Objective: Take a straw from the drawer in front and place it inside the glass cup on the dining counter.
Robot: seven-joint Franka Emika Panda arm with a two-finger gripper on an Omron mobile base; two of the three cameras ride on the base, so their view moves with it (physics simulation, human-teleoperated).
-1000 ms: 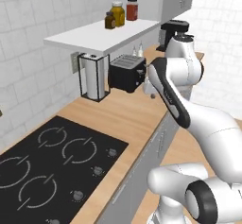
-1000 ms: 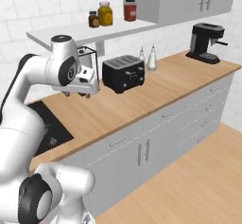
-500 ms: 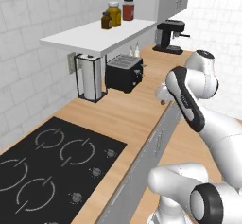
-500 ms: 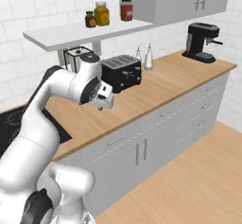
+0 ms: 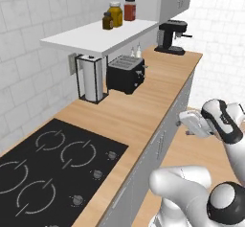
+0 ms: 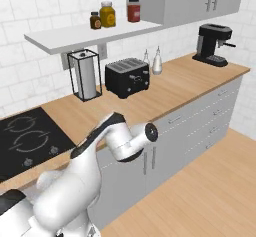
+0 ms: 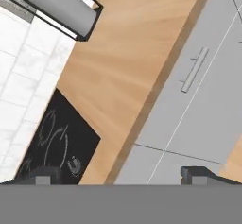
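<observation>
The arm has been swung down off the tabletop (image 5: pixel 143 111) toward the closed drawer (image 7: pixel 189 100); the gripper (image 7: pixel 118 178) is held with jaws released, aimed at its bar handle (image 7: pixel 194 70). The straw presumably lies inside.

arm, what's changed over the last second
The arm has swung down off the wooden counter to the grey cabinet fronts, its open gripper now facing a closed drawer with a bar handle. Nothing is held. Toaster and coffee machine are unmoved.
</observation>
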